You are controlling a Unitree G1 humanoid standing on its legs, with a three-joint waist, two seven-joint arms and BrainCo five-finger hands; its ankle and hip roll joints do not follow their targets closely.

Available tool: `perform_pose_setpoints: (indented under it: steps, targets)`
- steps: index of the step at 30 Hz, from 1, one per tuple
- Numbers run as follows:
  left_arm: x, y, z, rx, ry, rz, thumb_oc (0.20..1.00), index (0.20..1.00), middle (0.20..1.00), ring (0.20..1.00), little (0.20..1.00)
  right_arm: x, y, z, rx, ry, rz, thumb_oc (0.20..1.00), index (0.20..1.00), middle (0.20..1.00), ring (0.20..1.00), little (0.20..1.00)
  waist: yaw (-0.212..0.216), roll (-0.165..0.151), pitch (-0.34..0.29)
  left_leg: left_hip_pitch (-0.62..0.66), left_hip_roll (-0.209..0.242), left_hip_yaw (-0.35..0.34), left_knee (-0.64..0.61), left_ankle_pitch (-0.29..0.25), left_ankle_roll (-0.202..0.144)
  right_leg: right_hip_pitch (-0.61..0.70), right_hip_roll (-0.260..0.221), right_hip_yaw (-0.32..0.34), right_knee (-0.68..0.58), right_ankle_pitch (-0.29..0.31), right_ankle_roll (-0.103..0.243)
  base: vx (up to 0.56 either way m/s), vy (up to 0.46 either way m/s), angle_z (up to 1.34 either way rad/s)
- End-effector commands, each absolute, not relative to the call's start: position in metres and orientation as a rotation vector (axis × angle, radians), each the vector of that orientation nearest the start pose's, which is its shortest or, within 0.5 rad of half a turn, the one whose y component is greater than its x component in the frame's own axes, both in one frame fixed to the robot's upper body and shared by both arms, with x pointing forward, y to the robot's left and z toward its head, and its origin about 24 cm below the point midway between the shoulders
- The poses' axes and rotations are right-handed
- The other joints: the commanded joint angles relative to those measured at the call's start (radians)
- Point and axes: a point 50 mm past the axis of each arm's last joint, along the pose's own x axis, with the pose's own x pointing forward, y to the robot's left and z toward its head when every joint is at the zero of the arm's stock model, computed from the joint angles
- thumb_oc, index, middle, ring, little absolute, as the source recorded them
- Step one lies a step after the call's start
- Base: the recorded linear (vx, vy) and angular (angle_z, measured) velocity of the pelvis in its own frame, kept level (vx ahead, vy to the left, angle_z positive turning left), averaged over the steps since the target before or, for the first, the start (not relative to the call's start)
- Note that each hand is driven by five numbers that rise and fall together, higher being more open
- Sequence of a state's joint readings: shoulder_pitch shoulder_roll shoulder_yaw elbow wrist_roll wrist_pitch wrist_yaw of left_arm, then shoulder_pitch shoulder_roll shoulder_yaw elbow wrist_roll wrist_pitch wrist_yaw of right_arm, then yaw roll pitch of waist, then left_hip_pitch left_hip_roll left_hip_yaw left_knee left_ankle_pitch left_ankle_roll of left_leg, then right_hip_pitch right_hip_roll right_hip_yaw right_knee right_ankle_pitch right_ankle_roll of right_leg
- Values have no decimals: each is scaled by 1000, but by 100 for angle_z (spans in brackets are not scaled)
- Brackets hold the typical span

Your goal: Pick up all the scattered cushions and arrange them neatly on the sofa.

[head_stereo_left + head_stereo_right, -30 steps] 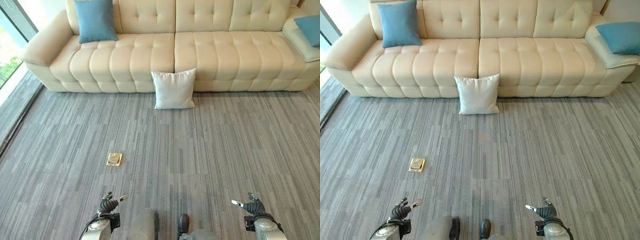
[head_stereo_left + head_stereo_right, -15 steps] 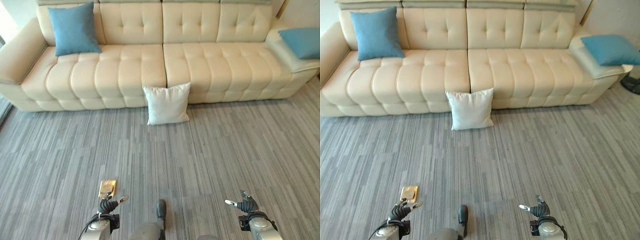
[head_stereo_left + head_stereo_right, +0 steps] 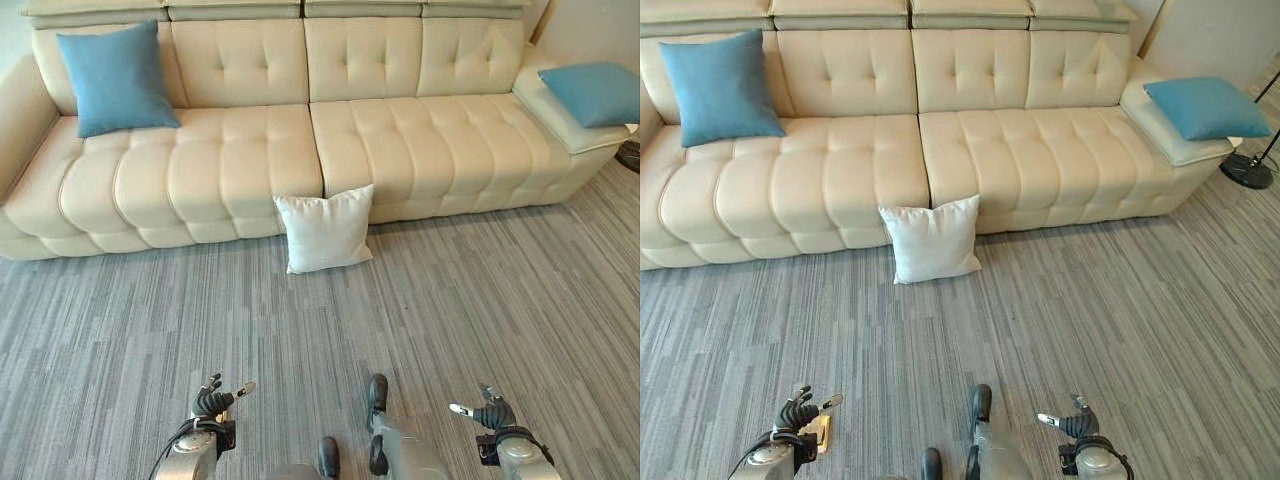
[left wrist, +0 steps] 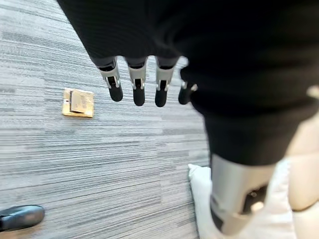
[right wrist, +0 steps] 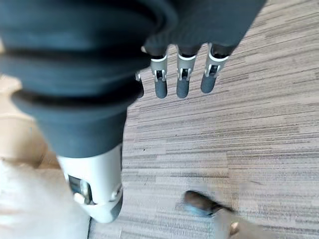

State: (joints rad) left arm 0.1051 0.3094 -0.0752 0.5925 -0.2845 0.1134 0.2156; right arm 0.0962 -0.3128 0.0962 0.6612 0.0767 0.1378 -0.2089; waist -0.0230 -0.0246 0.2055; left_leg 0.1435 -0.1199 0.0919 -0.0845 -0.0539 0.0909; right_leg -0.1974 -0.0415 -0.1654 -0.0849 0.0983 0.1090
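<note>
Nearest the camera, the left hand (image 3: pixel 211 401) and the right hand (image 3: pixel 487 412) hang low over the grey striped carpet (image 3: pixel 480 300), one at each side; in the wrist views the fingers of both (image 4: pixel 135 87) (image 5: pixel 182 79) hang loosely extended with nothing in them, a carrying-ready posture suited to walking rather than grasping. Beside the left hand a small brass floor plate (image 3: pixel 818 432) is set in the carpet; it looks like a floor socket, though the detail is too small to be sure, and it is no part of the task. Farther out, a white cushion (image 3: pixel 324 230) stands on the carpet, leaning against the front of the cream tufted sofa (image 3: pixel 250 160) just at the seam between the two seat sections: it is the one cushion visibly off the sofa and so the likely next pick. Well apart from both hands, it calls for an approach before any reach. On the seat at the robot's left a blue cushion (image 3: pixel 113 78) leans upright against the backrest, already placed as the task wants. At the far right a second blue cushion (image 3: pixel 597 92) lies flat on the sofa's end section, on the sofa but not propped, so it may need straightening. A dark floor-lamp base (image 3: pixel 1246 170) stands just beyond that end
</note>
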Motion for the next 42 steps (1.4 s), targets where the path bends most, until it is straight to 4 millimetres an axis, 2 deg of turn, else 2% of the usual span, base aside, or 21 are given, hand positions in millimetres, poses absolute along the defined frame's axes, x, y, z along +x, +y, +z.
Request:
perform_pose_setpoints:
  steps: [1,5,6,9,10,14,15,17,18,19,23,28,29,30,31,32,33,35,39,41,42]
  targets:
    - [176,244,-87,145,700,315,1000,1000,1000,1000,1000,167,-272,-95,-391,808,-319,1000,1000,1000,1000,1000,6,22,-10,115,109,-2,53,-31,-100,96,36,-3,42,-28,-9,645,-270,42]
    - [173,239,-91,104,715,310,1000,1000,1000,1000,1000,167,-277,-92,-376,794,-339,1000,1000,1000,1000,1000,-1,34,-15,25,134,-3,316,76,-159,165,41,-24,58,-94,-60,364,-213,38]
    - [173,239,-91,104,715,310,1000,1000,1000,1000,1000,167,-277,-92,-376,794,-339,1000,1000,1000,1000,1000,-3,34,-15,22,135,-5,323,73,-159,166,42,-25,57,-95,-61,213,-168,44]
    - [173,237,-92,97,722,304,1000,1000,1000,1000,1000,171,-280,-87,-379,766,-352,1000,1000,1000,1000,1000,12,20,24,-119,146,-8,617,134,-169,240,49,-20,62,-154,-111,303,-249,9]
    - [173,237,-92,91,724,307,1000,1000,1000,1000,1000,171,-281,-87,-377,767,-359,1000,1000,1000,1000,1000,15,17,30,-146,153,-7,636,127,-160,252,50,-16,62,-164,-120,310,-232,10]
    - [170,236,-94,93,739,307,1000,1000,1000,1000,1000,172,-280,-86,-372,763,-363,1000,1000,1000,1000,1000,25,-4,43,-254,112,-13,566,45,-130,296,35,-13,39,-171,-115,196,-76,0]
    - [166,237,-96,106,755,304,1000,1000,1000,1000,1000,172,-280,-86,-383,765,-355,1000,1000,1000,1000,1000,31,-9,36,-263,89,-18,367,5,-109,316,33,-18,30,-179,-103,380,-27,0]
    - [161,237,-98,121,772,303,1000,1000,1000,1000,1000,169,-278,-88,-391,774,-342,1000,1000,1000,1000,1000,30,-6,27,-246,85,-35,167,61,-113,336,40,-25,29,-196,-99,306,11,13]
    - [161,237,-98,121,773,303,1000,1000,1000,1000,1000,169,-278,-88,-391,774,-342,1000,1000,1000,1000,1000,29,-7,27,-241,84,-36,156,67,-113,337,39,-26,30,-197,-98,322,34,7]
    - [158,239,-99,147,781,302,1000,1000,1000,1000,1000,168,-276,-88,-409,774,-329,1000,1000,1000,1000,1000,29,6,21,-277,85,-70,-3,145,-134,362,58,-29,27,-214,-102,227,28,7]
    - [156,246,-99,176,789,320,1000,1000,1000,1000,1000,171,-276,-87,-425,770,-317,1000,1000,1000,1000,1000,25,7,12,-322,81,-53,-3,167,-168,409,70,-12,21,-226,-98,406,96,10]
    - [146,252,-103,161,815,366,1000,1000,1000,1000,1000,175,-266,-88,-432,764,-266,1000,1000,1000,1000,1000,46,-9,-41,-257,67,-43,-3,170,-123,457,39,27,63,-268,-64,436,180,-47]
    - [145,253,-104,160,821,371,1000,1000,1000,1000,1000,174,-264,-90,-424,769,-263,1000,1000,1000,1000,1000,47,-16,-51,-241,62,-34,-3,159,-114,446,27,34,110,-265,-51,396,229,-22]
    - [145,254,-104,164,824,376,1000,1000,1000,1000,1000,175,-257,-92,-408,769,-246,1000,1000,1000,1000,1000,48,-20,-53,-198,53,-22,-3,122,-81,387,-2,36,278,-216,-21,392,230,-14]
    - [145,254,-104,164,824,376,1000,1000,1000,1000,1000,175,-257,-92,-408,769,-246,1000,1000,1000,1000,1000,50,-21,-54,-198,52,-20,-3,122,-81,382,-4,39,287,-220,-21,396,299,-18]
    - [148,255,-102,167,817,378,1000,1000,1000,1000,1000,180,-252,-91,-418,755,-221,1000,1000,1000,1000,1000,49,-22,-33,-156,45,-1,-3,87,-53,284,-40,36,508,-120,9,212,210,-26]
    - [149,256,-102,170,814,375,1000,1000,1000,1000,1000,182,-251,-90,-420,753,-215,1000,1000,1000,1000,1000,46,-20,-21,-133,41,9,-3,73,-41,238,-58,33,597,-84,16,210,209,-26]
    - [152,254,-101,180,807,365,1000,1000,1000,1000,1000,181,-248,-92,-423,759,-214,1000,1000,1000,1000,1000,39,-9,-1,-90,43,26,-3,47,-31,172,-92,13,685,-68,7,174,150,-15]
    - [157,253,-98,172,787,359,1000,1000,1000,1000,1000,179,-250,-93,-421,772,-221,1000,1000,1000,1000,1000,37,20,16,-53,66,36,-3,25,-38,107,-95,-37,581,-127,-23,241,67,-7]
    - [158,253,-97,169,784,356,1000,1000,1000,1000,1000,177,-253,-94,-424,785,-236,1000,1000,1000,1000,1000,32,33,30,-23,77,41,-3,6,-49,77,-45,-23,365,-126,-14,237,-53,-7]
    - [158,253,-97,169,784,356,1000,1000,1000,1000,1000,177,-253,-94,-424,785,-236,1000,1000,1000,1000,1000,33,34,29,-24,79,42,-3,6,-49,78,-43,-23,360,-123,-15,271,-109,-19]
